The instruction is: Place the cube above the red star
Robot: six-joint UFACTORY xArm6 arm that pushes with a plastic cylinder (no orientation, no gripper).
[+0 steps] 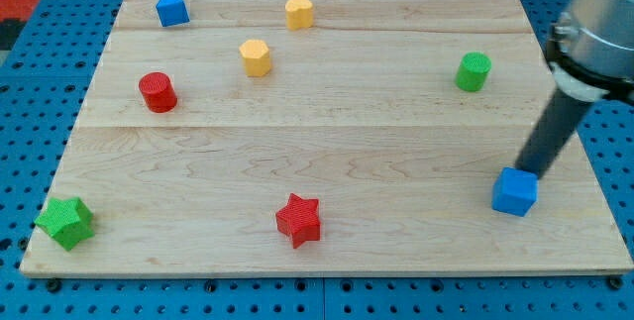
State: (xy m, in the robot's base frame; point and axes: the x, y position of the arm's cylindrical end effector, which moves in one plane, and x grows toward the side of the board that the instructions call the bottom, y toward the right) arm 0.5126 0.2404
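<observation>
red star lies low on the wooden board, on blue pegboard.

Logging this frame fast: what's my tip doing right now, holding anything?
My tip: no gripper, holds nothing; its end sits at the blue cube's top edge, apparently touching, far right of the red star.

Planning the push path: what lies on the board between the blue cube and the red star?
In the camera view, only bare wood lies between the blue cube and the red star. My tip sits at the cube's top edge.
</observation>
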